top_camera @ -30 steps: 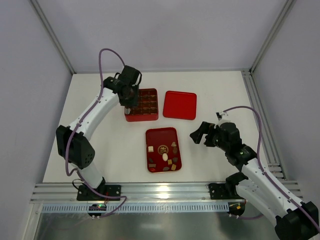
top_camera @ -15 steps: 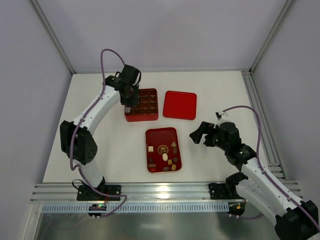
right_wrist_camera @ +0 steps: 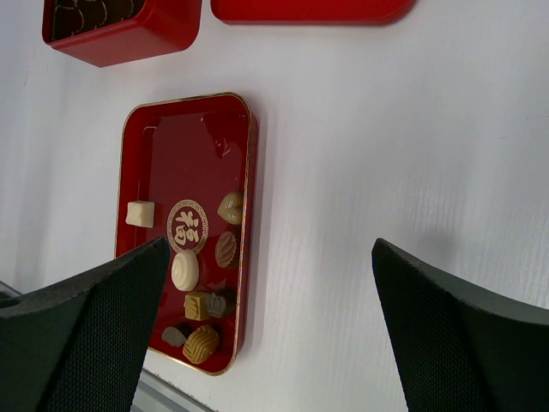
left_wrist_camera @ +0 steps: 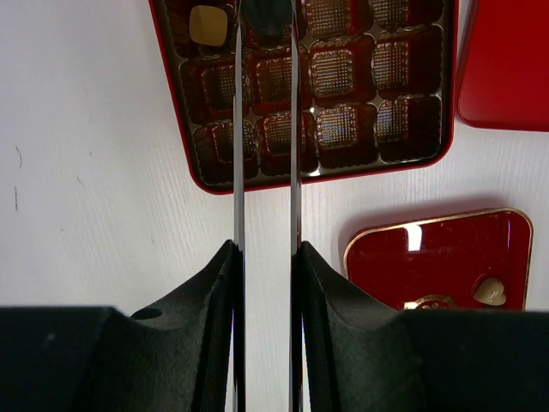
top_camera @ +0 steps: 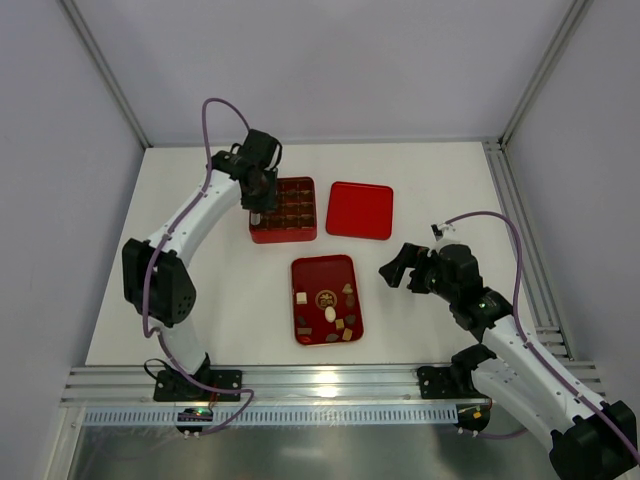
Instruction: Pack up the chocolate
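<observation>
Several chocolates [top_camera: 328, 310], dark, tan and cream-white, lie in the flat red tray [top_camera: 322, 268]; they also show in the right wrist view [right_wrist_camera: 185, 269]. The red grid box [top_camera: 283, 236] stands behind it. My left gripper [top_camera: 255, 214] hangs over the box's left columns [left_wrist_camera: 317, 176], jaws close together around a dark piece [left_wrist_camera: 267, 17] at the tips. One tan piece [left_wrist_camera: 208, 24] sits in a compartment beside it. My right gripper [top_camera: 393, 268] is wide open and empty, over bare table right of the tray [right_wrist_camera: 249, 172].
The flat red lid [top_camera: 360, 209] lies right of the box; it also shows in the left wrist view [left_wrist_camera: 506, 69]. A metal rail [top_camera: 320, 380] runs along the near table edge. White walls enclose the table.
The left arm's elbow has swung slightly; its gripper stays over the box's left side. The right arm has not moved.
</observation>
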You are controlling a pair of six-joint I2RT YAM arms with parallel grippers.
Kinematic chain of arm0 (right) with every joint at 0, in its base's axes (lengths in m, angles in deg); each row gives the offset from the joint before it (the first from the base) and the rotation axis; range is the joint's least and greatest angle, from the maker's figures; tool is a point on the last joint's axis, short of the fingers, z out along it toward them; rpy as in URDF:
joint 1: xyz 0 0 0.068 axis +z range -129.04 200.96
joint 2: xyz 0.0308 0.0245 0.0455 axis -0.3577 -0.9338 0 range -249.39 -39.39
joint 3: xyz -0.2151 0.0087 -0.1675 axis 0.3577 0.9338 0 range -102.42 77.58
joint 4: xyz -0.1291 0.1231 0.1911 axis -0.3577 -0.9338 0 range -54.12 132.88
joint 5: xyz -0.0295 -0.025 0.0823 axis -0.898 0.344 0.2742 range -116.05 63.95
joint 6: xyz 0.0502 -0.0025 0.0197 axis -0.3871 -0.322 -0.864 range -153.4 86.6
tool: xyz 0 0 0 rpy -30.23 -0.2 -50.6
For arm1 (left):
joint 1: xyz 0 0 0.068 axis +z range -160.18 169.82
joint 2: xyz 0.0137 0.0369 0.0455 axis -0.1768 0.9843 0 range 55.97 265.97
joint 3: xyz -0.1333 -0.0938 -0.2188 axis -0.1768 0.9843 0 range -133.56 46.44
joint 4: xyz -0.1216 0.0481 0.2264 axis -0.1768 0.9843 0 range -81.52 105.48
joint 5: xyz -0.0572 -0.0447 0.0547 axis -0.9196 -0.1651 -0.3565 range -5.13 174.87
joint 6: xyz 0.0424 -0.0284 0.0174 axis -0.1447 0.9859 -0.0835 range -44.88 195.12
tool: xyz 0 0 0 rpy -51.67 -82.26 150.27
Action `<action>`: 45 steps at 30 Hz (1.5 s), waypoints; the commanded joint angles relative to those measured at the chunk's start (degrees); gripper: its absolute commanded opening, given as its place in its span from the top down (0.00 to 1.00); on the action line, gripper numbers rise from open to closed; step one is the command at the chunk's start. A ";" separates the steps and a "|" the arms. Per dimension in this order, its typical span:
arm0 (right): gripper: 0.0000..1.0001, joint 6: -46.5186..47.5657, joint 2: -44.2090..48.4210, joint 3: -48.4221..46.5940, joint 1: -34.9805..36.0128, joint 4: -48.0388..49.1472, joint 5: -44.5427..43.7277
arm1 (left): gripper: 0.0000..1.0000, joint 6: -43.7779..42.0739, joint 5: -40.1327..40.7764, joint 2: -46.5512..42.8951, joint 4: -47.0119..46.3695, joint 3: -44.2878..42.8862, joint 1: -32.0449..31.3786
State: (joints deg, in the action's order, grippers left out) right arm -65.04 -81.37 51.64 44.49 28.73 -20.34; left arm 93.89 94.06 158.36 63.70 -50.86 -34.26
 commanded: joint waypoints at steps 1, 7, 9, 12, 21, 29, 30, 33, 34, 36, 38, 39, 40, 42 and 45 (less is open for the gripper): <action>0.00 0.88 0.76 -2.46 0.20 1.50 0.09 | 0.75 -1.27 -0.05 0.35 -2.75 -1.67 0.61; 0.00 1.05 1.02 -2.63 0.20 1.23 0.09 | 0.74 -1.54 -0.31 1.32 -2.93 -1.93 0.78; 0.00 1.14 1.02 -2.63 0.20 1.14 0.09 | 0.72 -1.54 -0.23 1.58 -3.01 -2.02 0.78; 0.00 1.31 1.19 -2.89 0.20 0.88 0.00 | 0.71 -1.63 -0.23 1.94 -3.10 -2.28 0.96; 0.00 1.23 1.28 -2.98 0.11 0.79 0.00 | 0.65 -1.80 -0.58 2.03 -2.31 -3.60 0.96; 0.00 0.96 1.63 -2.72 0.20 0.88 0.17 | 0.62 -2.24 -0.58 1.24 -1.61 -3.69 0.87; 0.00 0.96 1.72 -2.63 0.20 0.88 0.17 | 0.62 -2.24 -0.58 1.23 -1.61 -3.69 0.96; 0.00 0.79 2.07 -2.46 0.20 0.79 0.09 | 0.62 -2.33 -0.31 1.32 -1.35 -3.43 0.96; 0.00 0.88 2.25 -2.46 0.11 0.71 0.09 | 0.62 -2.33 -0.40 1.32 -1.26 -3.43 0.87; 0.00 0.79 2.51 -2.37 0.20 0.53 0.09 | 0.62 -2.42 -0.58 1.06 -1.26 -3.25 0.96; 0.00 0.79 2.60 -2.37 0.20 0.44 0.00 | 0.62 -2.33 -0.40 0.71 -1.35 -3.25 0.87; 0.00 0.79 2.69 -2.37 0.20 0.44 0.00 | 0.62 -2.24 -0.58 0.53 -1.34 -3.34 0.87; 0.00 0.70 2.60 -2.37 0.20 0.35 0.00 | 0.62 -2.15 -0.66 0.01 -0.91 -3.60 0.87; 0.00 0.79 2.69 -2.45 0.20 0.35 0.00 | 0.62 -1.63 -1.72 -0.69 -0.29 -3.78 0.87; 0.00 0.79 2.69 -2.46 0.20 0.35 -0.18 | 0.62 -0.92 -1.81 -3.77 0.15 -2.90 -0.53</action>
State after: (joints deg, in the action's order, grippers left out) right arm -64.75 -79.49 50.88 44.49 27.84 -20.36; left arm 92.69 93.19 160.00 63.59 -52.37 -33.84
